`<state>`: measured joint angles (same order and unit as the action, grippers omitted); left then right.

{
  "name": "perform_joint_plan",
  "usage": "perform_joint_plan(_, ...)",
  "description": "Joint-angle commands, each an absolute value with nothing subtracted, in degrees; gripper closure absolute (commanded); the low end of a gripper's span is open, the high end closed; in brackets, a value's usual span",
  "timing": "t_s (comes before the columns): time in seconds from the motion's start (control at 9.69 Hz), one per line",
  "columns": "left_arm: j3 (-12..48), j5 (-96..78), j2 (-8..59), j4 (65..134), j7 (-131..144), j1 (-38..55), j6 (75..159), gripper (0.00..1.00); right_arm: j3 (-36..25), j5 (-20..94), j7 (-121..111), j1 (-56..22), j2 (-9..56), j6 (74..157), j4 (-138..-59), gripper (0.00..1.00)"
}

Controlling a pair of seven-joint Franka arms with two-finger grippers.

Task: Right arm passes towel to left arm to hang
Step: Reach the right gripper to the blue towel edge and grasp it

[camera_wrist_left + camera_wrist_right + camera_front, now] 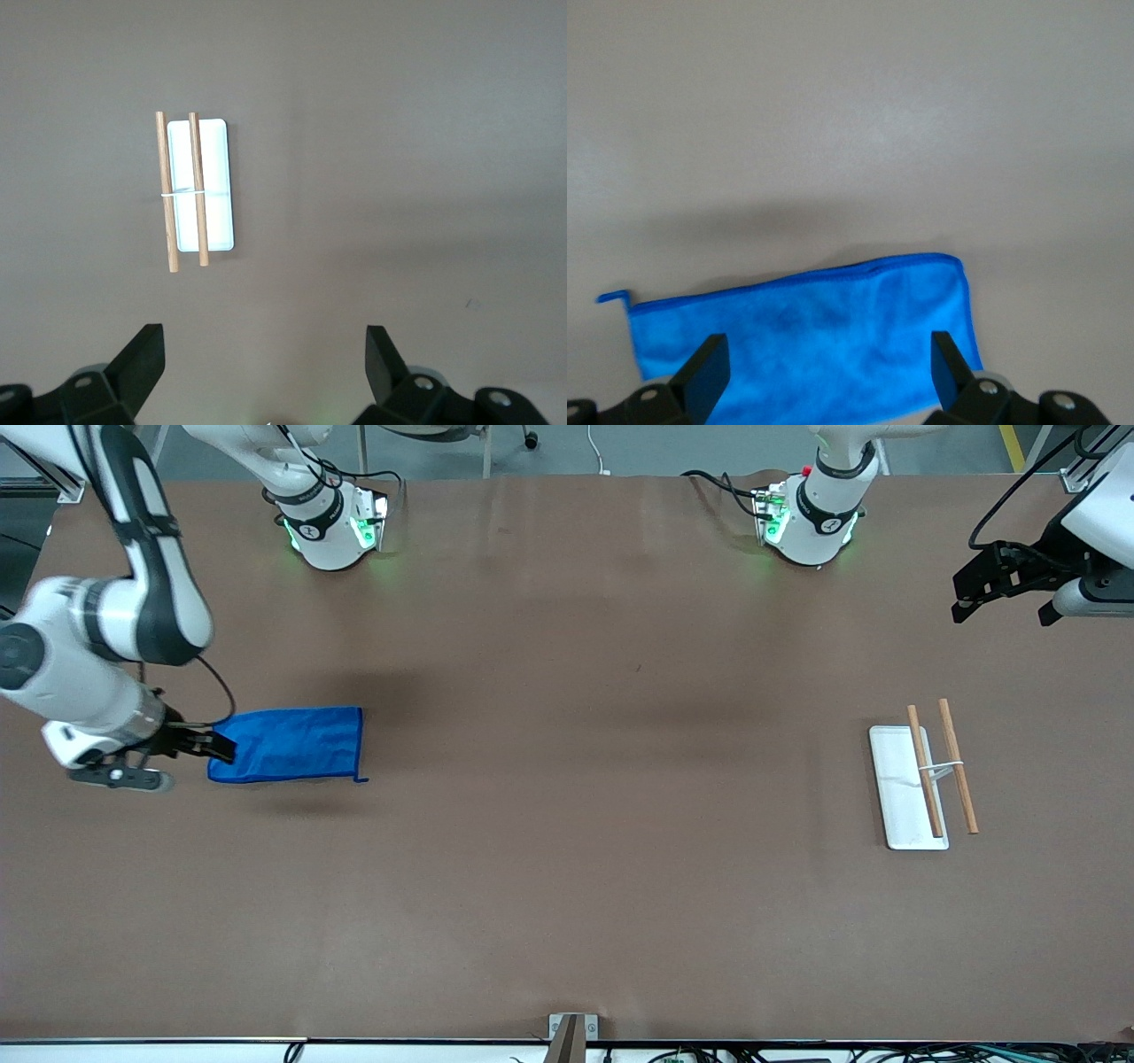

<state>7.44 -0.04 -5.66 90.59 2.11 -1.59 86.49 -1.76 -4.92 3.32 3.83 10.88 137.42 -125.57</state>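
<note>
A robotics lab. Two white arms, the right arm (106, 638) and left arm (828, 500), stand bolted to a wide brown bench (567, 886). Cables (718, 483) trail from their green-lit bases.

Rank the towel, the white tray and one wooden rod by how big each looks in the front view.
Largest to smallest:
1. the towel
2. the white tray
3. a wooden rod, about the tray's length but far thinner.

The right gripper covers one towel edge.
</note>
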Motion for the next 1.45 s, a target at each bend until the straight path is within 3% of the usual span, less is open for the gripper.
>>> perform_joint_plan(0.0,7.6,-0.1,-4.8,91.3,1.6,-1.8,86.0,0.0,-1.1,-6.0,-0.5,5.3,13.4,145.6,-131.4,0.0)
perform_joint_plan(0.21,7.6,-0.1,-4.8,91.3,1.6,-1.8,86.0,0.0,-1.1,-6.0,-0.9,5.6,16.2,154.8,-136.6,0.07)
perform_joint_plan(0.52,7.6,0.0,-4.8,91.3,1.6,-1.8,86.0,0.0,-1.1,-6.0,-0.8,5.6,17.7,157.0,-138.7,0.21)
perform_joint_plan(0.62,7.6,-0.1,-4.8,91.3,1.6,-1.8,86.0,0.0,-1.1,-6.0,-0.8,5.7,18.5,157.8,-138.7,0.33)
perform_joint_plan(0.83,7.6,-0.1,-4.7,91.3,1.6,-1.8,86.0,0.0,-1.1,-5.9,-0.6,6.1,19.6,159.4,-138.7,0.88)
perform_joint_plan(0.93,7.6,-0.1,-4.7,91.2,1.6,-1.8,86.0,0.0,-1.0,-5.7,0.0,6.7,19.5,159.3,-138.6,1.0)
perform_joint_plan(1.14,7.6,-0.1,-4.7,91.2,1.6,-1.8,86.0,0.0,-0.7,-5.5,1.9,5.9,17.5,153.2,-137.0,1.0)
perform_joint_plan(1.34,7.6,-0.1,-4.7,91.2,1.6,-1.8,86.0,0.0,-0.6,-5.4,2.3,5.0,12.7,139.1,-131.1,1.0)
